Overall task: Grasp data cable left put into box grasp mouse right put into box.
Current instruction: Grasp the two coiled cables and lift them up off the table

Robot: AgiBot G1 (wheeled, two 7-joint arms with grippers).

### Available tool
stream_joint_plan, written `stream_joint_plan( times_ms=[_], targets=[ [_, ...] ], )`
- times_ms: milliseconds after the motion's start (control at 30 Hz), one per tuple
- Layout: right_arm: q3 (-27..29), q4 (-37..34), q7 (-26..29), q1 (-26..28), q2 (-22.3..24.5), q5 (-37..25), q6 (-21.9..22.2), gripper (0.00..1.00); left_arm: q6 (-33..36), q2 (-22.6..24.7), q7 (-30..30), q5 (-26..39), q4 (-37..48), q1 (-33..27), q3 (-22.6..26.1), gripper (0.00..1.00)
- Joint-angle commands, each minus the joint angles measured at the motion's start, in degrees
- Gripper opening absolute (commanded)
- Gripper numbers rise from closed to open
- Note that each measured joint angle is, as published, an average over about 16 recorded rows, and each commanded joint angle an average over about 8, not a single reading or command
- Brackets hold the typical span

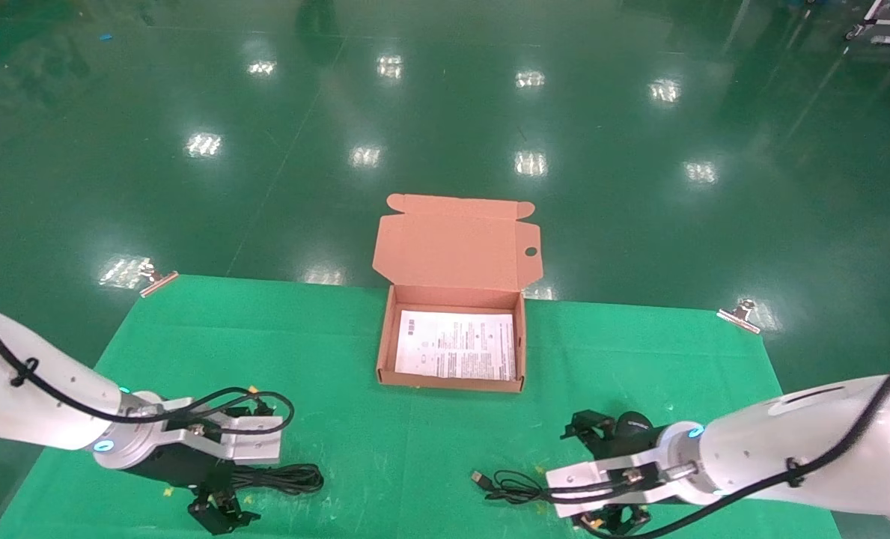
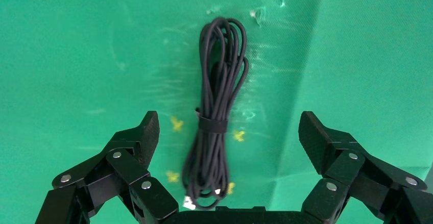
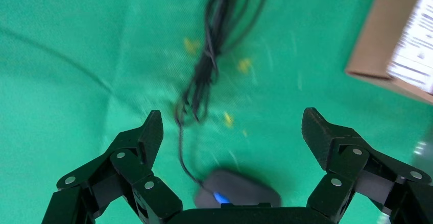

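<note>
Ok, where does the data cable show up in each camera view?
Head view: data cable lies on the green cloth beside the left gripper.
Left wrist view: centred between the open fingers.
Right wrist view: not in it.
Shared landmark: the green cloth.

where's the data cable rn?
Head view: the data cable lies on the green cloth at near left, below the open left pincer, left of the box.
</note>
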Motion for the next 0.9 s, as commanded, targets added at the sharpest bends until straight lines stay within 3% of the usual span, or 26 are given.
stream_joint_plan(
  times_ms=[33,533,567,800,833,900],
  targets=[
    [-0.02,-1.90,0.13,-0.33,-1.08,0.21,0.78,1.00,-0.43,0.90,1.03,-0.35,3.72,-0.41,-0.09,1.00],
    [-0.06,-14.12,-4.92,-1.54,-7.12,1.20,8.44,1.00,-7.25,6.73,11.62,-1.46,26.86,-4.32,-1.05,0.99],
    [-0.06,-14.71,-5.11,-1.49,-7.37,1.17,8.76,0.92,-7.55,7.03,12.19,-1.58,27.86,-4.47,-1.13,0.88],
    [0.24,-17.74,-5.46,-1.35,-8.44,1.25,10.55,0.05,-8.88,8.27,14.72,-2.26,32.67,-5.14,-1.57,0.02],
    [0.28,-17.91,-5.45,-1.35,-8.49,1.28,10.68,0.00,-8.97,8.34,14.81,-2.29,32.93,-5.18,-1.58,0.00],
    [0.37,-18.10,-5.43,-1.33,-8.54,1.35,10.85,0.00,-9.07,8.40,14.88,-2.34,33.20,-5.25,-1.62,0.00]
  ],
)
